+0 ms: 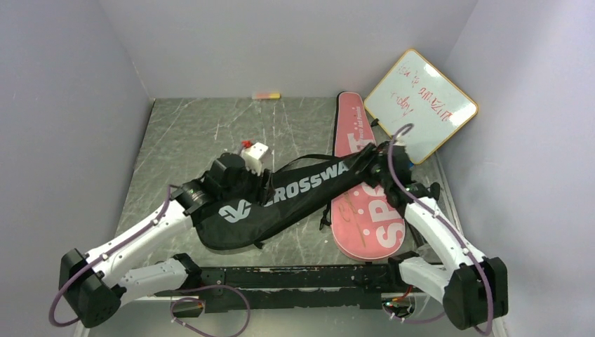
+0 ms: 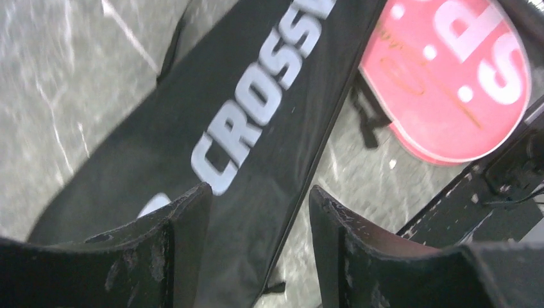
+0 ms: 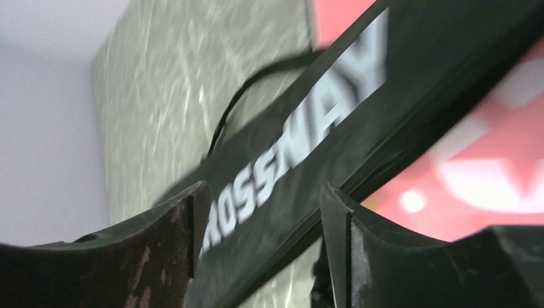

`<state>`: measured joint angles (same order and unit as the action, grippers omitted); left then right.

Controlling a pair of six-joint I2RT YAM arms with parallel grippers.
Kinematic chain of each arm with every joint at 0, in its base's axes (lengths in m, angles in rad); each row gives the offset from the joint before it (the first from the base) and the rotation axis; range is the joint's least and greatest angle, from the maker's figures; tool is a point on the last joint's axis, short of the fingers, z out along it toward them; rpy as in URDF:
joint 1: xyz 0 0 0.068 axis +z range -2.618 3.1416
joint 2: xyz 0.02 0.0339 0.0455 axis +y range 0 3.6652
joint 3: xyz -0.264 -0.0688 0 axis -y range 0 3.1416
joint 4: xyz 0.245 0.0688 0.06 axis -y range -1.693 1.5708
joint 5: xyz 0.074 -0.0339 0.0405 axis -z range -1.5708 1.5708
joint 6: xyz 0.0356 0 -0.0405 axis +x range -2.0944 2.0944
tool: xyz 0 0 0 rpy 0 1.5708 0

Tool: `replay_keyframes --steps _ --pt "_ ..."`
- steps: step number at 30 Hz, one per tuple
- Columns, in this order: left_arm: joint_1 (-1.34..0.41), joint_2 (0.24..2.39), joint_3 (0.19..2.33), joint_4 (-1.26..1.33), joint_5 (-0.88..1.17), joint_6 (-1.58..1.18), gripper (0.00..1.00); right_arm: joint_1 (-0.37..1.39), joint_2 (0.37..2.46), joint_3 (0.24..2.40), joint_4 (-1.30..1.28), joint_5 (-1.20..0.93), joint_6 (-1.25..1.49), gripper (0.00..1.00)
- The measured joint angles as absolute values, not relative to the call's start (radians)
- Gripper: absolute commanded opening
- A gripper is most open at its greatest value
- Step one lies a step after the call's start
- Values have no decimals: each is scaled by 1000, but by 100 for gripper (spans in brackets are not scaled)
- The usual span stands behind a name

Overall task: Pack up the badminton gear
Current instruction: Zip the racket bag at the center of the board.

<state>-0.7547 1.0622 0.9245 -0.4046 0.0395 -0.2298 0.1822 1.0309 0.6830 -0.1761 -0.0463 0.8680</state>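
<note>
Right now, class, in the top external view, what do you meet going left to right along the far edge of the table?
pink-yellow marker → narrow end of the pink SPORT cover → wood-framed whiteboard

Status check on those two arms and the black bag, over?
Left tool open, right tool open, both over the black CROSSWAY cover, neither gripping. It lies across the pink SPORT cover. Whiteboard behind, not obstructing.

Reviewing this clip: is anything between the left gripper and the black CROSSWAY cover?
Nothing visible. The left gripper hangs with open fingers directly over the black CROSSWAY cover, and bare fabric shows between them. The cover's narrow end lies across the pink SPORT cover.
</note>
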Motion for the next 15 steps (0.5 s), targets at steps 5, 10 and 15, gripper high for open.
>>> replay_keyframes --steps 5,10,15 --pt "-727 948 758 -432 37 -348 52 464 1047 668 -176 -98 812 65" --pt "-727 857 692 -477 0 -476 43 731 1089 624 -140 -68 823 50" --pt "-727 774 613 -514 -72 -632 35 931 1203 627 -110 -19 775 31"
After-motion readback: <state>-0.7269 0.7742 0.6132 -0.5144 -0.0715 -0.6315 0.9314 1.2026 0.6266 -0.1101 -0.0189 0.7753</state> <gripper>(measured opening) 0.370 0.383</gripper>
